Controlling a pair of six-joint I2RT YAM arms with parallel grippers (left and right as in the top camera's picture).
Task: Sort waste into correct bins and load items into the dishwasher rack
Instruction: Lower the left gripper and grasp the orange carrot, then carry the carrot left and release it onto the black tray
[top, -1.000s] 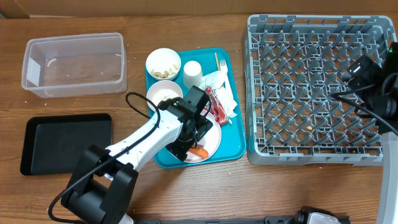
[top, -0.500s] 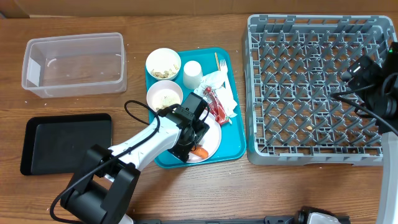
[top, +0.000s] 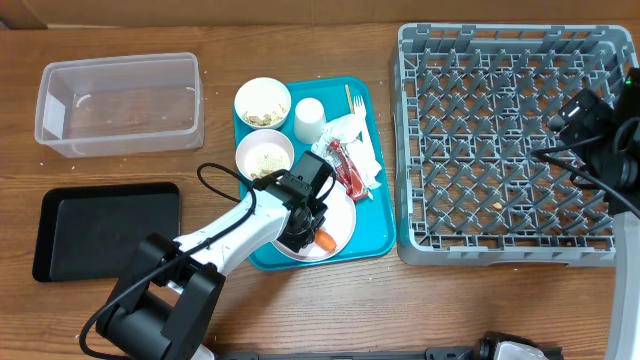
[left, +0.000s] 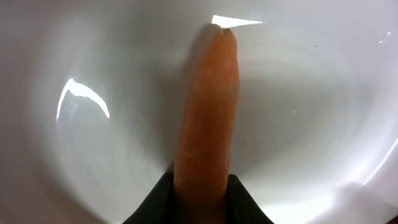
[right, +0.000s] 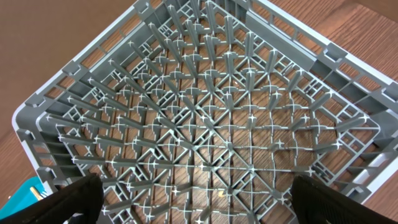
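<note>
An orange carrot (top: 325, 240) (left: 208, 106) lies on the round white plate (top: 346, 215) (left: 93, 155) at the front of the teal tray (top: 378, 236). My left gripper (top: 312, 232) (left: 200, 190) is down on the plate, its two dark fingers pressed against both sides of the carrot's near end. Over the right side of the grey dishwasher rack (top: 500, 140) (right: 205, 112) my right gripper (top: 580, 115) (right: 199, 199) hangs open and holds nothing.
The teal tray also carries two white bowls (top: 263, 102) (top: 265, 155) with crumbs, a white cup (top: 309, 118), a fork (top: 350, 98), crumpled napkins (top: 352, 130) and a red wrapper (top: 348, 170). A clear tub (top: 196, 100) stands back left, a black tray (top: 110, 230) front left.
My left gripper has dropped a little toward the plate and its jaws have closed from wide open onto the carrot. The right arm has not moved.
</note>
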